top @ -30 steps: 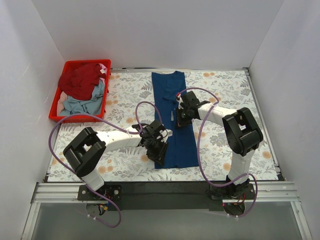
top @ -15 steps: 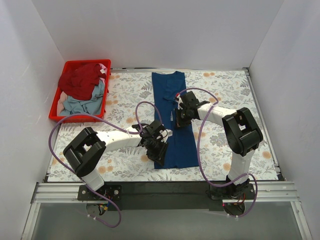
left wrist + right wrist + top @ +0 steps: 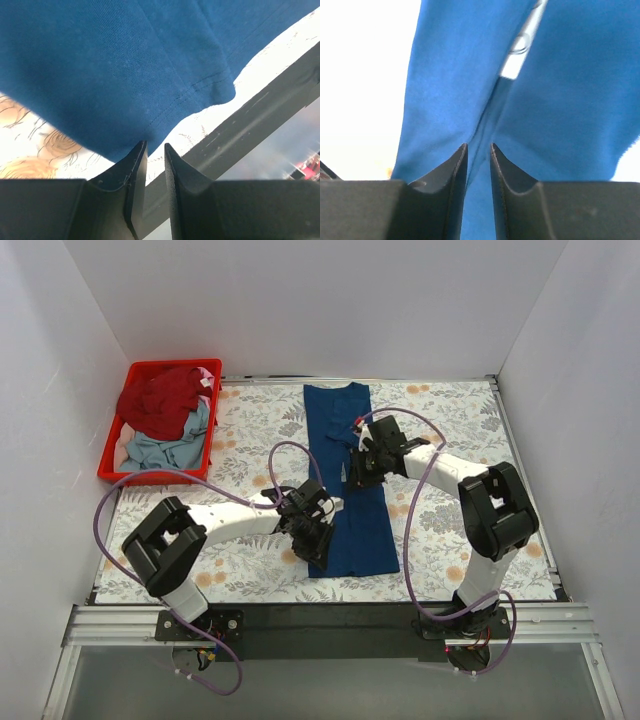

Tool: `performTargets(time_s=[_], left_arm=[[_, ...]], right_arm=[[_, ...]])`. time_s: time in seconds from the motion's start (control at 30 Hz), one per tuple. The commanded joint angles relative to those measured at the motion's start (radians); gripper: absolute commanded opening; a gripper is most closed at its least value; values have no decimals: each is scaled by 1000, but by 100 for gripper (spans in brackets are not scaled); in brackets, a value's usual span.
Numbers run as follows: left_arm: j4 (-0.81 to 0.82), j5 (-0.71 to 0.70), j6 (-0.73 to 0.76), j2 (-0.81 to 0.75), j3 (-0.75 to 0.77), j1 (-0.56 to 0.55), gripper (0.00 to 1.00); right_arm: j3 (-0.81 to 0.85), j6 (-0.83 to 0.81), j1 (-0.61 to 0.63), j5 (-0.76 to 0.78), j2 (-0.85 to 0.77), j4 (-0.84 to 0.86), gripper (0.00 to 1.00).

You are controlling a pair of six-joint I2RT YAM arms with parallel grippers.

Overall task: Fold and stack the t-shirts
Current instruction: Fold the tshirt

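Observation:
The navy t-shirt [image 3: 336,420] lies folded into a long narrow strip down the middle of the floral table [image 3: 450,430]. My left gripper [image 3: 318,545] sits low at the strip's near left corner. In the left wrist view the gripper [image 3: 155,145] is open by a narrow gap with nothing in it, and the shirt's hem [image 3: 125,60] lies just past the tips. My right gripper [image 3: 358,472] is rising just above the middle of the strip. It [image 3: 479,145] is slightly open over a crease in the blue cloth [image 3: 570,100]. The dark red t-shirt [image 3: 160,400] and the pale grey-blue t-shirt [image 3: 165,448] lie crumpled in the crate.
The red crate [image 3: 112,465] stands at the far left corner of the table. White walls close in the left, back and right sides. A black rail [image 3: 330,618] runs along the near edge. Purple cables [image 3: 410,540] loop beside both arms.
My right gripper has gone from shut to slightly open above the strip, and its arm's elbow has swung to the right. The left jaws have narrowed a little.

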Motion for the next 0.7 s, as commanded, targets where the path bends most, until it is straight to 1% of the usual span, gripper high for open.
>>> performTargets(time_s=[0.0, 0.13, 0.23, 0.27, 0.33, 0.37, 0.5, 0.53, 0.57, 0.6, 0.63, 0.67], left_arm=[[0, -55, -16, -107, 0, -3, 19], [24, -144, -46, -169, 0, 14, 21], [64, -196, -66, -192, -1, 72, 22], [78, -207, -71, -190, 0, 121, 22], [135, -199, -91, -176, 20, 180, 22], [158, -195, -101, -167, 28, 244, 22], [271, -222, -124, -74, 124, 339, 22], [297, -224, -125, -10, 153, 352, 22], [307, -228, -126, 24, 226, 375, 22], [314, -230, -125, 58, 261, 384, 21], [330, -233, -125, 134, 300, 395, 21], [336, -230, -125, 167, 371, 408, 21]], right_arm=[[-7, -25, -56, -19, -63, 16, 32], [-19, -25, -116, -35, -72, 58, 35], [-14, -28, -165, -72, -49, 105, 36], [-5, -27, -175, -80, -43, 131, 36], [6, -16, -190, -108, -26, 159, 36], [9, -6, -204, -115, -8, 174, 36], [36, 33, -231, -141, 48, 271, 36], [49, 39, -236, -150, 64, 279, 36], [58, 44, -244, -158, 98, 279, 36], [70, 48, -247, -170, 115, 306, 36], [94, 54, -251, -172, 132, 320, 36], [105, 56, -253, -175, 164, 326, 36]])
